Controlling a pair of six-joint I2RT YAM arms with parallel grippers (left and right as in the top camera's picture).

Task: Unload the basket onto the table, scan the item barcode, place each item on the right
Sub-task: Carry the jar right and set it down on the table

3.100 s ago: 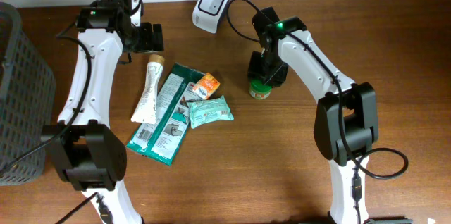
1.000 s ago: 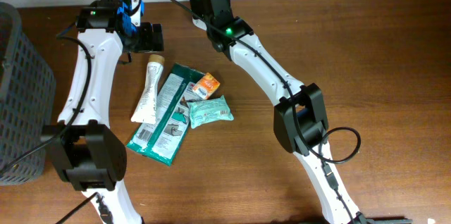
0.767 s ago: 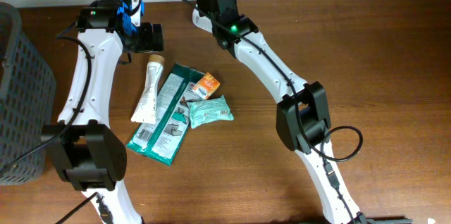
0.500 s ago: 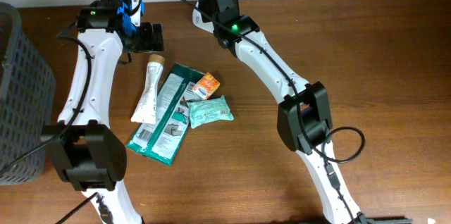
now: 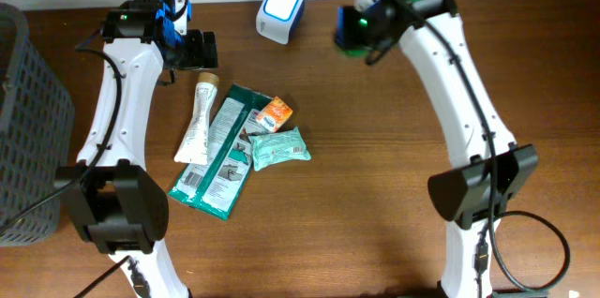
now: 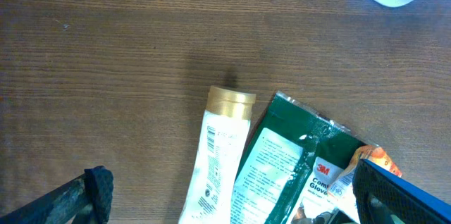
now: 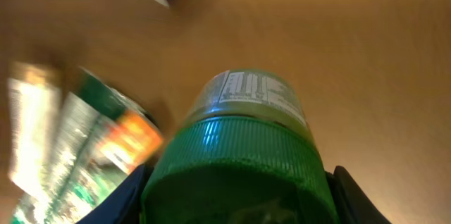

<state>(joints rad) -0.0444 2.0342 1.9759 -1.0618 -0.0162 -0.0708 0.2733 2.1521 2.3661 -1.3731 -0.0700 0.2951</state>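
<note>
The worktop (image 5: 375,195) is brown wood with a fine grain. Bare wood runs from the pile to its right and near edges. One dark mesh basket (image 5: 28,120) stands at the left edge. One white, rounded scanner (image 5: 280,7) sits at the far edge near the middle, its face lit blue.

The right gripper (image 5: 361,34) pinches one jar (image 7: 239,160) by its ribbed green lid, a finger on each side. The jar hangs over the far strip of the worktop, right of the scanner and apart from it. The printed label on its clear body faces the wrist camera.

The left gripper (image 5: 187,52) hovers near the far left corner with its fingers spread wide and nothing between them.

Four flat items lie in the pile left of centre:
- one white tube (image 6: 218,153) with a gold cap
- one glossy green pack (image 6: 282,168), touching the tube
- one orange sachet (image 5: 275,112), lying on the pack
- one teal soft pack (image 5: 279,148), at the pile's right side
</note>
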